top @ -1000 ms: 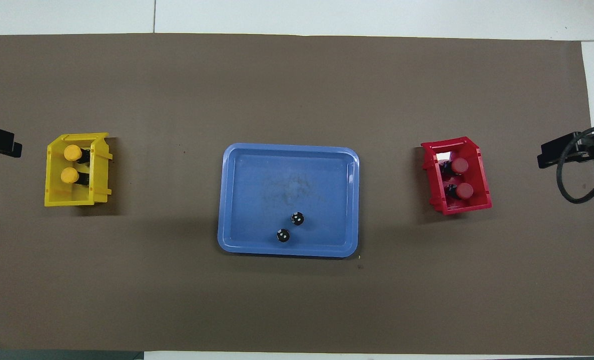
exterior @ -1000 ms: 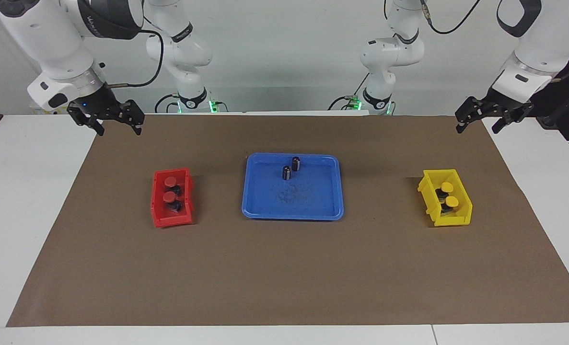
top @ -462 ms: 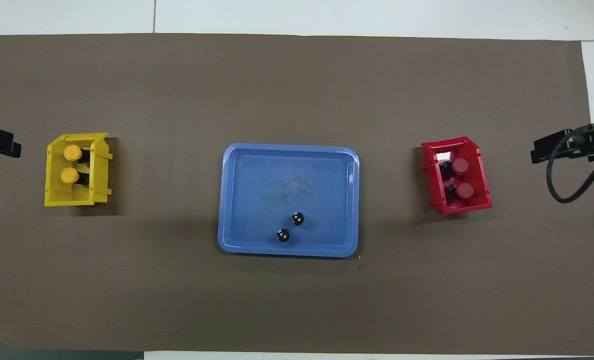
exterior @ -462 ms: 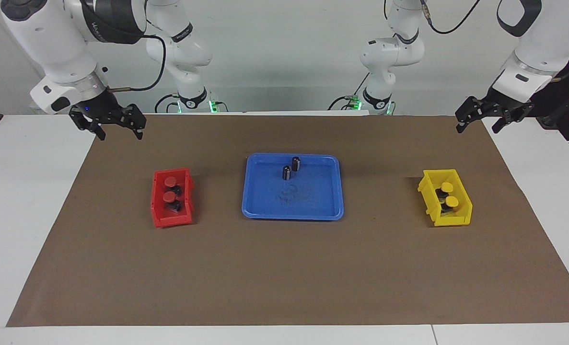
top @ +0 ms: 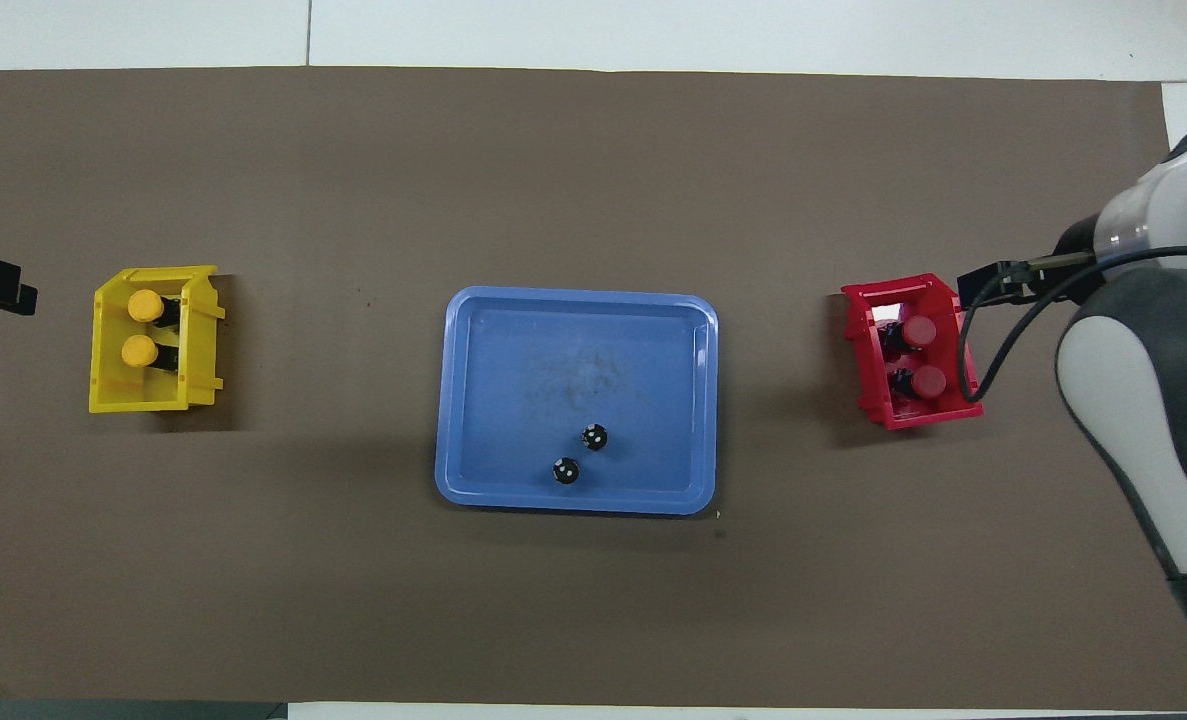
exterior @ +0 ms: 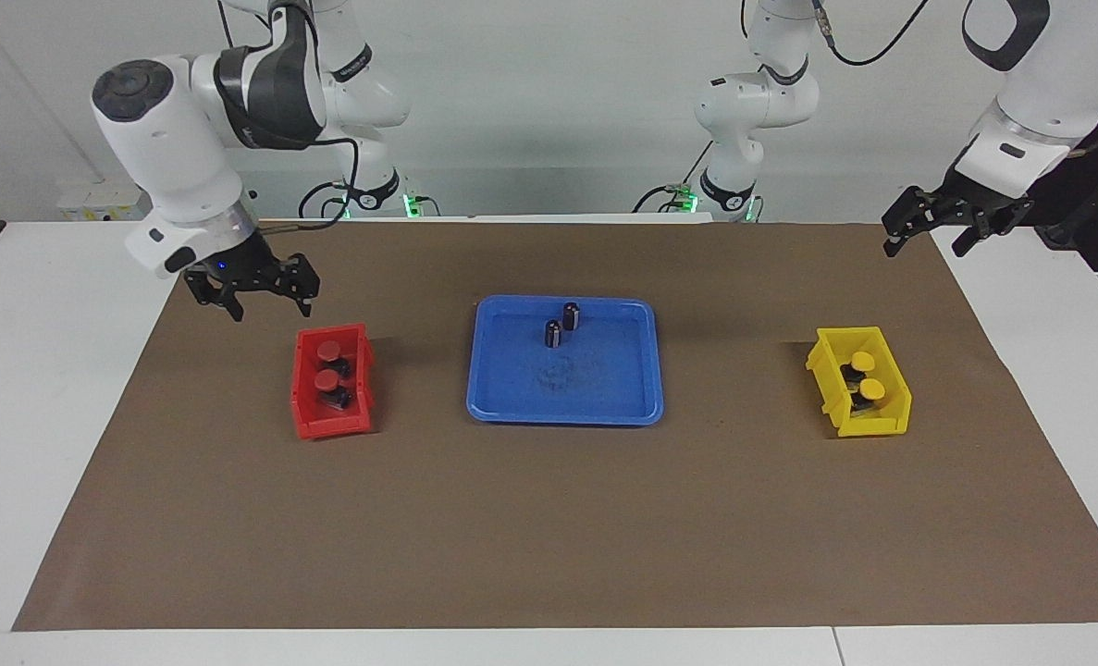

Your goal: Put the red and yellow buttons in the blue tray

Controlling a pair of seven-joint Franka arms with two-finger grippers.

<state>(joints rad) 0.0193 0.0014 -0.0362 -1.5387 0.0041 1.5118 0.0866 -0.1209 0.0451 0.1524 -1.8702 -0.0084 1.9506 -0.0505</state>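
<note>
Right gripper point(exterior: 254, 298) moved toward red bin point(exterior: 330, 381), fingers open; left gripper point(exterior: 936, 225) unmoved, open.

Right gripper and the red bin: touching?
Apart. The facing view shows the right gripper above the mat with bare mat between it and the red bin.

It looked like a robotics lab: four white arms point(exterior: 178, 139) were bolted by a white counter point(exterior: 49, 370) spread with a brown mat point(exterior: 549, 518), cables point(exterior: 326, 185) trailed along a bare grey wall point(exterior: 549, 92), and green lights point(exterior: 410, 199) glowed at the bases.
</note>
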